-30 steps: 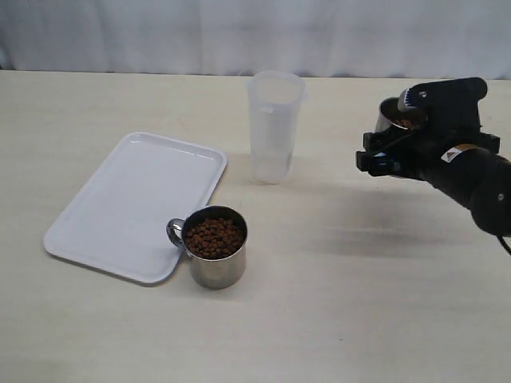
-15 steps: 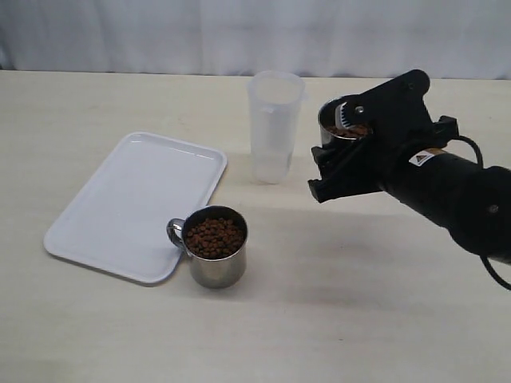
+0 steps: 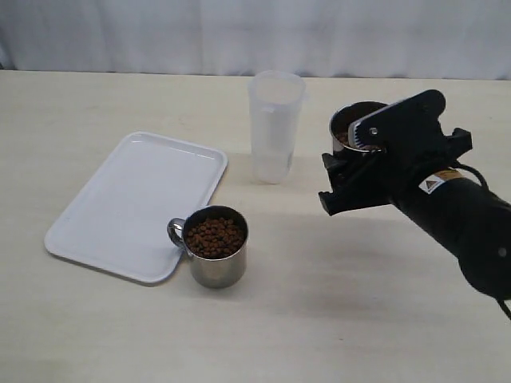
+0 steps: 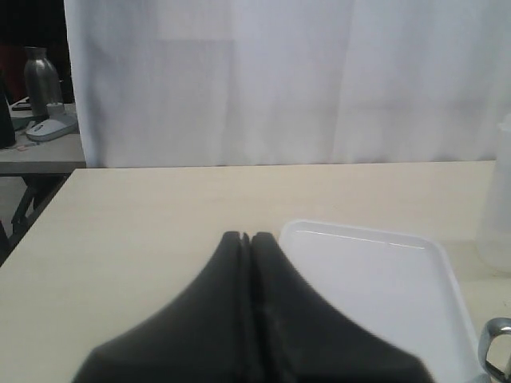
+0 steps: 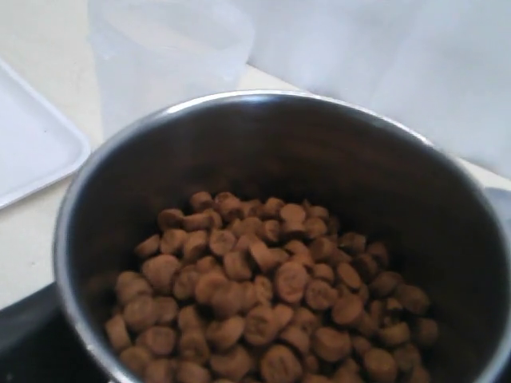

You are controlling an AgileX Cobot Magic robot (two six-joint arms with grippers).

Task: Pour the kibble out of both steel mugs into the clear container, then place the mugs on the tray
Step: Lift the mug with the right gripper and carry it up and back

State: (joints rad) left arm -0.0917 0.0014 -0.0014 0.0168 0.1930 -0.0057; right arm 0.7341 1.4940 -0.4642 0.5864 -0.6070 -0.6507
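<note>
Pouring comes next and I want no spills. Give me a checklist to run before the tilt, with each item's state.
1. Right pincer gripping the held mug: ok.
2. Held mug roughly upright, kibble inside: ok.
3. Held mug over the clear container's mouth: not ok, it hangs beside it.
4. Clear container upright, mouth uncovered: ok.
5. Left pincer out of the way: ok, shut and empty.
6. Second mug standing full beside the tray: ok.

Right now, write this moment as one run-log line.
right gripper: holds full mug beside container | left gripper: shut | other mug: full, by tray
</note>
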